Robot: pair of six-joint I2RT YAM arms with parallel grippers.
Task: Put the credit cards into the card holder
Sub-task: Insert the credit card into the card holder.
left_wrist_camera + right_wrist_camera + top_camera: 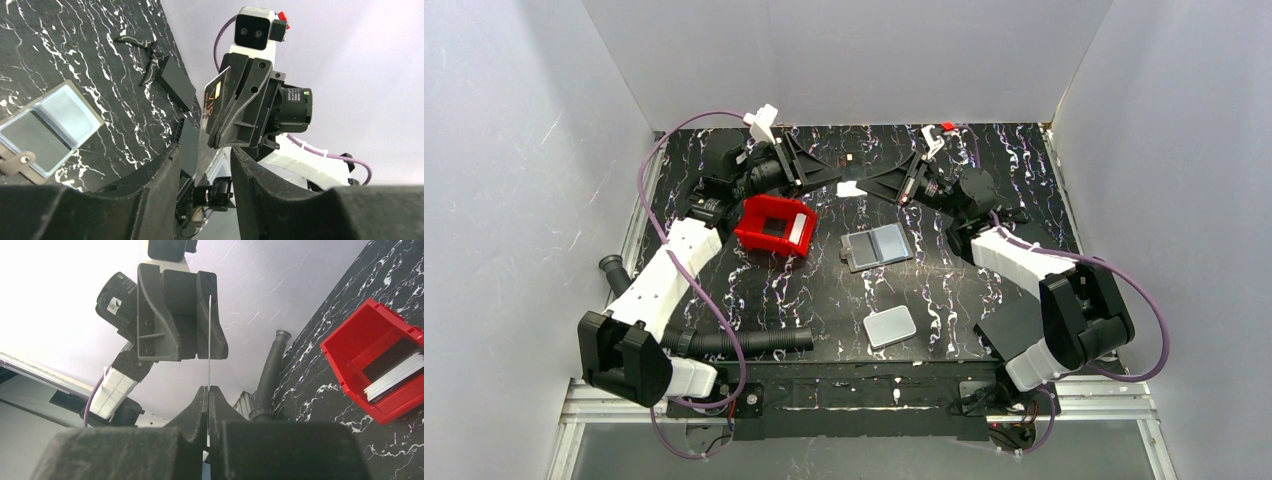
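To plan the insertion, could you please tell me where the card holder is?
In the top view, the card holder lies flat mid-table, right of the red tray and beyond the white slab.

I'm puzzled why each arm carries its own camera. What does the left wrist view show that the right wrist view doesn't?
Only the left wrist view shows the open card holder lying on the black marbled table and the printed face of the credit card pinched in the right hand. Only the right wrist view shows the red tray holding a stack of cards, plus a black ribbed hose; there the held card is just a thin edge. Both show that card and the table.
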